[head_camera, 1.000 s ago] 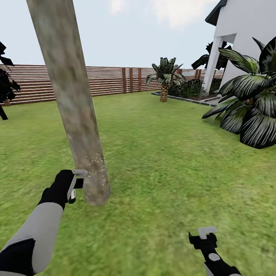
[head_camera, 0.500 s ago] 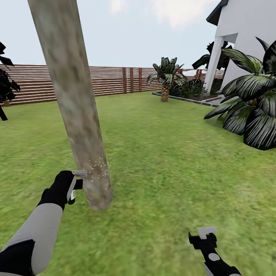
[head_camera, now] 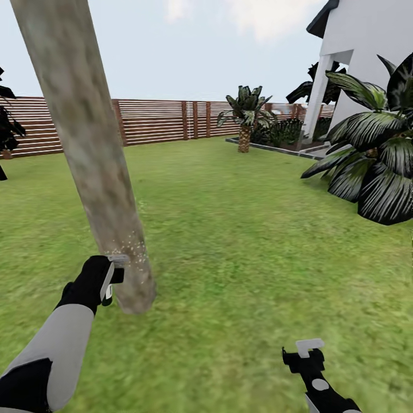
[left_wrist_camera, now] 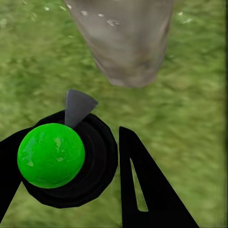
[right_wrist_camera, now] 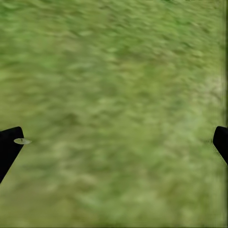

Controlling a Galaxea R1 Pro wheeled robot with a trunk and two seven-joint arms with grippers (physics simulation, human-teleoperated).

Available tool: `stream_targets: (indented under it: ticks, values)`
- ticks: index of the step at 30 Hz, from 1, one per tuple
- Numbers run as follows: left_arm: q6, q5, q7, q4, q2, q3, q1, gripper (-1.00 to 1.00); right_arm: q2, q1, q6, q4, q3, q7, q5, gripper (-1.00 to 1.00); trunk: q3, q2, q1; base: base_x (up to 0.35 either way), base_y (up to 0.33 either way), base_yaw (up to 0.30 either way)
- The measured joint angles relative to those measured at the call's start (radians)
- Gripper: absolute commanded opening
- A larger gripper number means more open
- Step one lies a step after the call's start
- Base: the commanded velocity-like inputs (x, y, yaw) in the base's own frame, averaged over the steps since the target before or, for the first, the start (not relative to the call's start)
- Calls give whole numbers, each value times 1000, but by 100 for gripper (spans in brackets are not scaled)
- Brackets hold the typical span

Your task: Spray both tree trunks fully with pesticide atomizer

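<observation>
Beside the leaning tree trunk point(head_camera: 94, 172), my left gripper point(head_camera: 109, 279) clamps the upright atomizer point(left_wrist_camera: 52, 154), nozzle toward the bark; my right gripper point(head_camera: 304, 353) hangs spread.

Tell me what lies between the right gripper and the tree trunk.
Bare grass: in the head view, nothing but lawn lies between the right gripper and the tree trunk, which the left gripper is spraying.

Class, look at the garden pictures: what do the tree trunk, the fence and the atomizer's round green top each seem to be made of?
Tree trunk: rough bark, matte, mottled grey-tan with white specks low down. Fence: probably wood, brown horizontal slats, dull finish. Atomizer: likely plastic; the green dome is smooth and glossy with highlights, seated in a black body between the left gripper's fingers.
</observation>
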Motion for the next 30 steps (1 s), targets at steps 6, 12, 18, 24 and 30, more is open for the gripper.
stream_targets:
  ticks: [6,12,18,24,30]
  values:
    - [-2,2,0,0,0,-2,2,-100,0,0,0,0,0,0,0,100,0,0,0,0,-270,245]
    - [-15,2,0,11,-2,2,12,-100,0,0,0,0,0,0,0,100,0,0,0,12,-270,276]
    - [-21,2,-1,12,5,3,78,-100,0,0,0,0,0,0,0,100,0,0,0,88,-270,276]
    - [-90,1,-1,15,7,8,142,-100,0,0,0,0,0,0,0,100,0,0,0,46,-268,270]
    - [-195,1,-3,4,15,14,231,-100,3,0,1,-1,1,2,2,100,0,0,1,-267,-135,43]
